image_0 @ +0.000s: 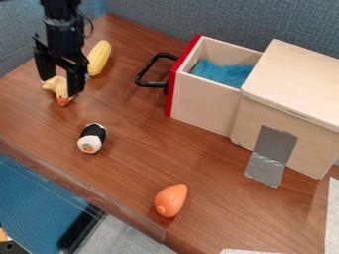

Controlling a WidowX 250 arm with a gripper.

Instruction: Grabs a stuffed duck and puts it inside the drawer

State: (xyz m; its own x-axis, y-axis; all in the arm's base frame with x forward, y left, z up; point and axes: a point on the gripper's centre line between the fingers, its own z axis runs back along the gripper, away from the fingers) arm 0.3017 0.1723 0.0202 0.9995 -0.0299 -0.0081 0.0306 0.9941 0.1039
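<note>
Straddling stuffed duck (pixel 58 88), likely soft and light, at upper left with end effector (pixel 61 85) spread wide; best to pinch mid-body.

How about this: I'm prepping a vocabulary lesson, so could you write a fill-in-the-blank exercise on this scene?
The drawer isn't shut but ____.
The front panel of the drawer is ____.
The fabric inside it is ____.
The gripper is at the stuffed duck, whose body is ____.

Missing words: open; red; blue; yellow.

Fixed high view, at a downward slant across the wooden table (pixel 132 171) toward the blue-grey partition (pixel 225 20), fairly near
</note>
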